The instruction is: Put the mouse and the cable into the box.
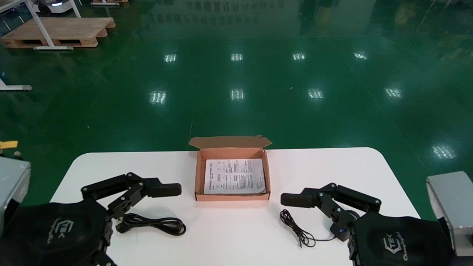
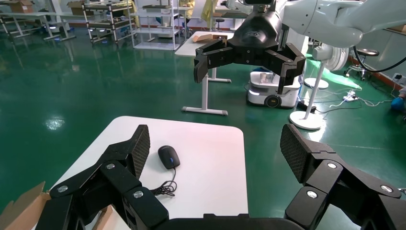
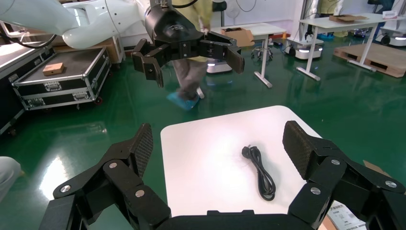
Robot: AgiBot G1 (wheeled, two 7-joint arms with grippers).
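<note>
Both wide open, empty: left pincer [image 2: 215,151], right pincer [image 3: 218,143]. Grip mouse [image 2: 168,156], likely light and slick, by sides; limp cable [image 1: 155,223] mid-bundle.

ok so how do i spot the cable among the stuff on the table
On the white table, look to the robot's left of the open cardboard box, by the open left pincer. The cable lies there folded into a long flat loop. It is thick and black with a plug at one end, unlike the thin wiry mouse cord by the right pincer.
</note>
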